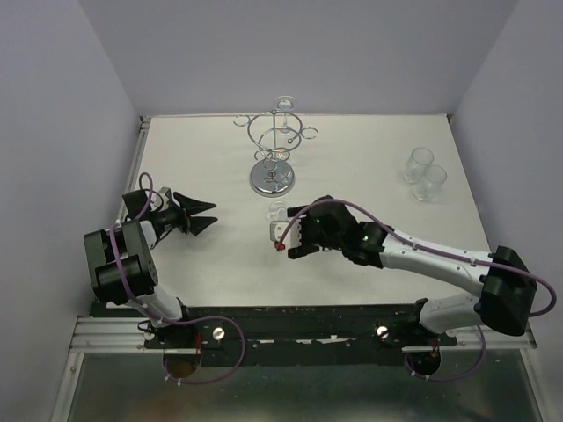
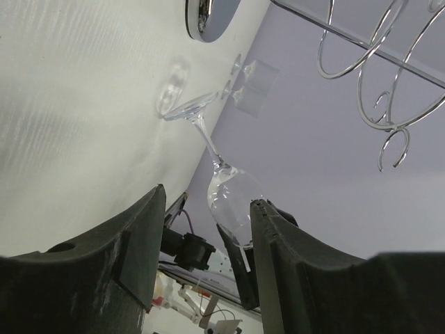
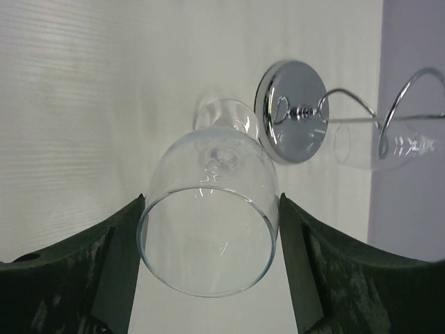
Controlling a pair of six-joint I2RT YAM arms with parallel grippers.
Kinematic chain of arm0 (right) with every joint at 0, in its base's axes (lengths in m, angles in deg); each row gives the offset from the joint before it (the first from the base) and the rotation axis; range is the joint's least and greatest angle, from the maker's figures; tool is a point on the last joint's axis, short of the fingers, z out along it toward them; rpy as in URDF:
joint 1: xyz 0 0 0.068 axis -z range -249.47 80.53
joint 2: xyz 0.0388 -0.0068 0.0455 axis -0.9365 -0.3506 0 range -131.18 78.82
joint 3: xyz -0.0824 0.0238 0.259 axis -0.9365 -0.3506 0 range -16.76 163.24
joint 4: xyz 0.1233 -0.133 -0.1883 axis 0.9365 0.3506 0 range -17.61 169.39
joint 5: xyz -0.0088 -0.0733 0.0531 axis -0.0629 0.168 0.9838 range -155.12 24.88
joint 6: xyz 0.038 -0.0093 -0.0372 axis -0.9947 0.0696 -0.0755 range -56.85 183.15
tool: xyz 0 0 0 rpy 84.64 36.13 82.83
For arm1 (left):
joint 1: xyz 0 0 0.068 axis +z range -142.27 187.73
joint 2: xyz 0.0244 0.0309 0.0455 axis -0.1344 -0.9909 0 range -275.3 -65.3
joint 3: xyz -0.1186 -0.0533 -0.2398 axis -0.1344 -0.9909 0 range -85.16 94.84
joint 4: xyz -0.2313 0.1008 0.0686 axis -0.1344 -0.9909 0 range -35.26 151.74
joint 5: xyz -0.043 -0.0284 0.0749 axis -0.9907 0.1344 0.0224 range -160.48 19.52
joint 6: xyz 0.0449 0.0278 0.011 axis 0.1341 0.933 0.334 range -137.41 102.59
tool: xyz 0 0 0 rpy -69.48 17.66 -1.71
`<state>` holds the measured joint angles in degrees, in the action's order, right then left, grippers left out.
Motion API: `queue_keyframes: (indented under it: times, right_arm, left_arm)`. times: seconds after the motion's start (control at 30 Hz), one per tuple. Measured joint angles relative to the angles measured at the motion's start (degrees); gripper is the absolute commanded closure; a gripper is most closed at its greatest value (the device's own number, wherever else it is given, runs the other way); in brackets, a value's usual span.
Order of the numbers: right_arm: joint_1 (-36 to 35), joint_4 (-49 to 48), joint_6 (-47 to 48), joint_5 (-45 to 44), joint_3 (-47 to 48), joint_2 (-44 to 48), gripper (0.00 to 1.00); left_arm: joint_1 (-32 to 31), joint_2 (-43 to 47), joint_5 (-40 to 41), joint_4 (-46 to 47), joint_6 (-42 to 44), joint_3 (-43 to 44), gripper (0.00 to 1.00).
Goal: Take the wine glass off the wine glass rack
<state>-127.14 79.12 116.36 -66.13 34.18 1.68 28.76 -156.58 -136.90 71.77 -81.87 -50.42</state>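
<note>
The wine glass (image 1: 274,214) is off the rack, on the table in front of it. In the right wrist view its bowl (image 3: 208,229) sits between my two fingers, which touch it on both sides. My right gripper (image 1: 284,231) (image 3: 208,209) is shut on it. In the left wrist view the wine glass (image 2: 224,184) has its foot at the table surface. The chrome wine glass rack (image 1: 274,145) stands at the back centre, its disc base (image 3: 292,111) just beyond the glass. My left gripper (image 1: 208,220) (image 2: 206,198) is open and empty, pointing at the glass from the left.
Two stemless clear glasses (image 1: 425,173) stand at the back right. A clear glass shape (image 3: 379,142) shows beside the rack's wire loops (image 2: 375,83). Lilac walls close the table at the back and sides.
</note>
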Motion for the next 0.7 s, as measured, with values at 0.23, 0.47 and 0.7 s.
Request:
queue_keyframes:
  times: [0.23,0.47,0.7]
  right_arm:
    - [8.7,9.7,-9.5,0.5,5.4,0.8,0.39]
    - [18.9,20.4,-15.7,3.6,14.1,-0.9,0.39]
    - [29.7,29.7,-19.5,7.4,26.5,-10.2,0.41]
  left_arm:
    - [0.3,0.0,1.2,-1.1,1.3,-0.3,0.43]
    - [0.3,0.9,2.7,-3.1,3.5,-0.4,0.44]
    - [1.0,3.3,4.3,-3.5,5.0,-1.2,0.45]
